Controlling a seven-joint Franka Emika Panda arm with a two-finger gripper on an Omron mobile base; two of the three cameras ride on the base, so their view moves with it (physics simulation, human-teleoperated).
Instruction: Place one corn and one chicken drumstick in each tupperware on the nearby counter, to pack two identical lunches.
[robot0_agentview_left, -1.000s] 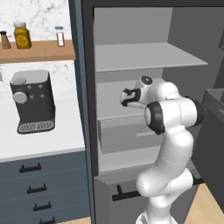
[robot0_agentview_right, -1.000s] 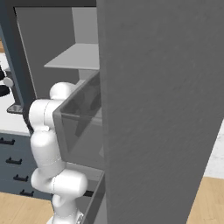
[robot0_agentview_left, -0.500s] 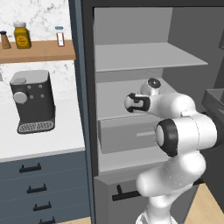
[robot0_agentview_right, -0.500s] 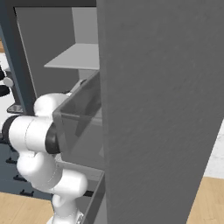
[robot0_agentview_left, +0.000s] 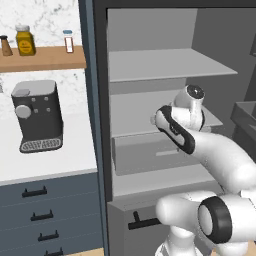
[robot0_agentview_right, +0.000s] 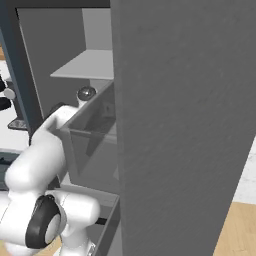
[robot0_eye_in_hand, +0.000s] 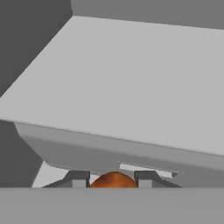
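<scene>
- One tall grey fridge (robot0_agentview_left: 165, 65) stands open beside the counter (robot0_agentview_left: 50, 155), its bare shelves (robot0_agentview_left: 170, 62) stacked above a pale drawer (robot0_agentview_left: 150, 152); in the right base view its door (robot0_agentview_right: 185, 125) fills the near side
- The counter is a white marbled top over blue-grey cabinets (robot0_agentview_left: 45, 215) with black handles, just left of the fridge
- The white arm (robot0_agentview_left: 220, 160) reaches up from the lower right of the left base view into the fridge, at the level of the middle shelf
- A dark coffee machine (robot0_agentview_left: 37, 115) stands on the counter, well apart from the arm
- A brown wall shelf (robot0_agentview_left: 42, 57) above it carries small jars (robot0_agentview_left: 25, 40)
- The gripper (robot0_eye_in_hand: 113, 178) is below the front edge of a grey shelf, whose top shows in the hand view; its two fingers (robot0_eye_in_hand: 78, 178) sit close on either side of a rounded reddish-brown shape
- That shape looks like the bulbous end of a chicken drumstick (robot0_eye_in_hand: 113, 180), pinched between the jaws inside the fridge; the rest of it is hidden
</scene>
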